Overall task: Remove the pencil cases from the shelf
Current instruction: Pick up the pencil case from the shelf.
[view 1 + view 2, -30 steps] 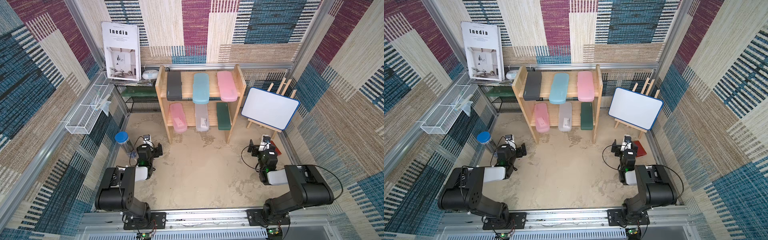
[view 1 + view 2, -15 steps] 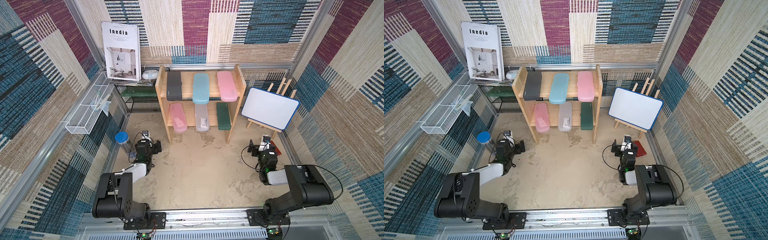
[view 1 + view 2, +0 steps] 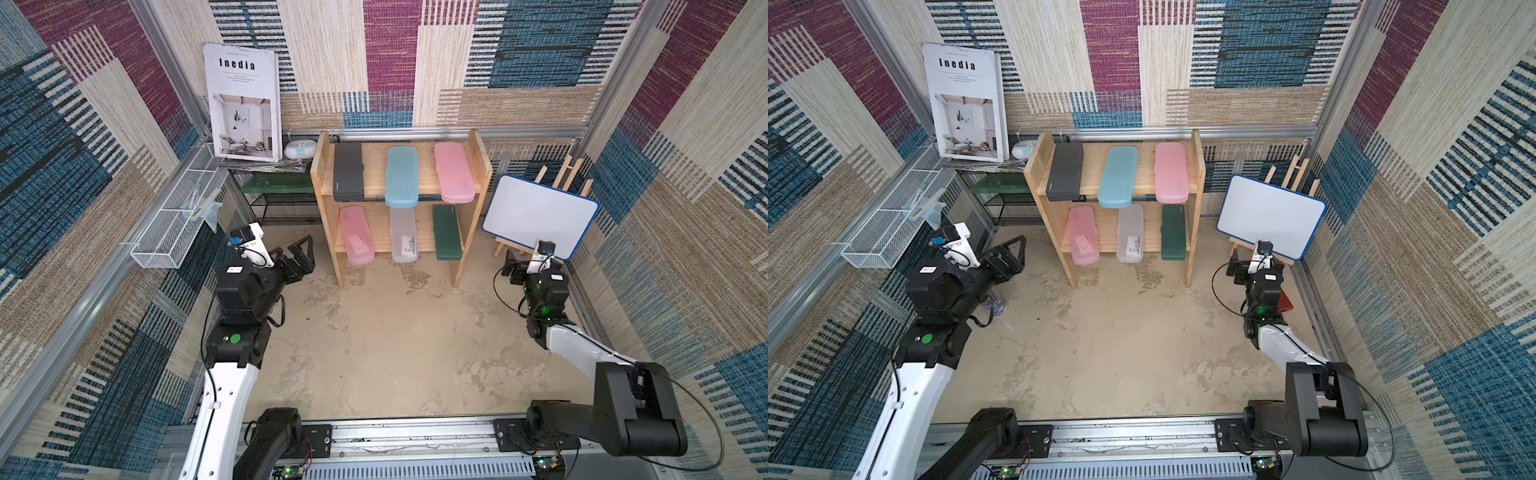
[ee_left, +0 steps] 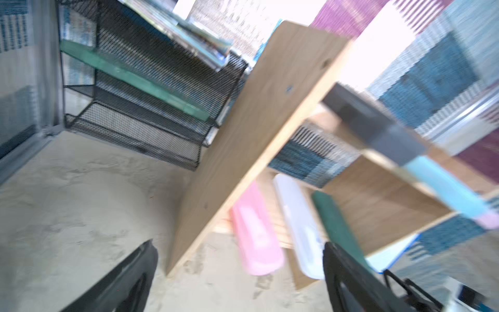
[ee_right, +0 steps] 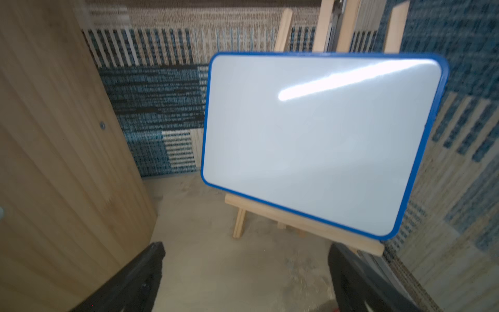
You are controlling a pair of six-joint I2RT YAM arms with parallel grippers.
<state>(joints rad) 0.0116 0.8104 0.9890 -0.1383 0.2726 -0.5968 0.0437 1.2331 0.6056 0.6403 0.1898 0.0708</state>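
Note:
The wooden shelf [image 3: 328,232] stands at the back middle in both top views. Its upper tier holds a black [image 3: 348,172], a light blue [image 3: 402,176] and a pink pencil case [image 3: 454,172]. The lower tier holds a pink [image 3: 356,237], a frosted [image 3: 404,235] and a dark green one [image 3: 447,232]. My left gripper [image 3: 302,255] is open and empty, raised just left of the shelf's side panel [image 4: 259,129]. My right gripper [image 3: 510,270] is open and empty, raised beside the shelf's right panel [image 5: 54,162].
A blue-rimmed whiteboard [image 3: 540,216] on a wooden easel stands right of the shelf, in front of my right gripper. A black wire mesh rack [image 3: 282,203], a white wire basket [image 3: 174,224] and a book [image 3: 243,104] fill the left back. A red case [image 3: 1285,301] lies by the right arm.
My left arm has risen and reached forward toward the shelf's left side, covering the blue-lidded jar. The right arm has also risen and reached forward, toward the whiteboard.

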